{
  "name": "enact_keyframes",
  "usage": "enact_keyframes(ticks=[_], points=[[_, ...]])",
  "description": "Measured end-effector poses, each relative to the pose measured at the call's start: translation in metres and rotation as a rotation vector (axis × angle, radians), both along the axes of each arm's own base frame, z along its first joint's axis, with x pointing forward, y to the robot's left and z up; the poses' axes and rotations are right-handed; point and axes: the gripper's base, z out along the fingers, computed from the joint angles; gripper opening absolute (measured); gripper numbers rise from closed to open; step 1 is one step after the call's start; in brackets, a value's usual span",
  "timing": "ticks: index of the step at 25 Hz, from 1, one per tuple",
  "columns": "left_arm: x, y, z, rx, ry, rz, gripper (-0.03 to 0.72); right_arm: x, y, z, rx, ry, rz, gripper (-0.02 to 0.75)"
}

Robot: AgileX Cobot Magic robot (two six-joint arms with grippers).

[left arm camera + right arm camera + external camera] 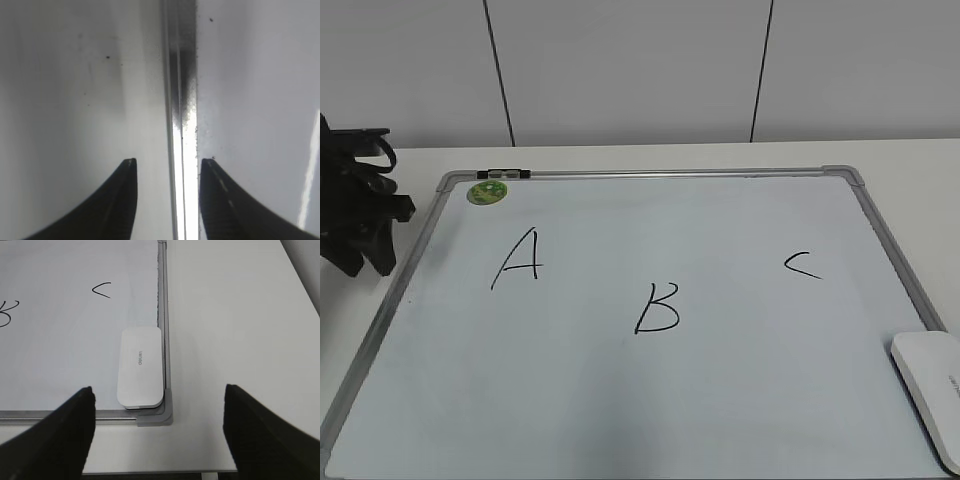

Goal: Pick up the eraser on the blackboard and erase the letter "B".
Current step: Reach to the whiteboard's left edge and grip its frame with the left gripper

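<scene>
The blackboard [740, 400] is a white dry-erase board with a grey frame, lying flat on the table. The black letter "B" [657, 308] is near its middle, and part of it shows at the left edge of the right wrist view [6, 314]. The white eraser [932, 390] lies in the board's near right corner, against the frame [140, 367]. My right gripper [159, 390] is wide open and empty, above and just short of the eraser. My left gripper [365, 250] sits at the board's left edge, open and empty, over the frame [167, 162].
A black "A" [518, 258] is left of the B and a small "C" [802, 265] is to its right. A round green sticker [487, 191] sits at the board's far left corner. White table [235, 315] lies right of the board, and its front edge [160, 471] is close.
</scene>
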Motion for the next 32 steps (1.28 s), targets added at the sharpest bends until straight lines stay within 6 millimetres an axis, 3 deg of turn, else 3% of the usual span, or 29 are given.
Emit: enact_keyframes(ticks=[21, 27, 29, 32], points=[[0.011, 0.000, -0.037, 0.004, 0.008, 0.006, 0.303, 0.000, 0.000, 0.000, 0.000, 0.000, 0.000, 0.589], [0.011, 0.000, -0.038, 0.004, 0.006, 0.006, 0.299, 0.000, 0.000, 0.000, 0.000, 0.000, 0.000, 0.590], [0.011, 0.000, -0.038, 0.002, 0.006, 0.008, 0.272, 0.000, 0.000, 0.000, 0.000, 0.000, 0.000, 0.590], [0.011, -0.001, -0.038, -0.005, 0.007, 0.012, 0.167, 0.000, 0.000, 0.000, 0.000, 0.000, 0.000, 0.589]])
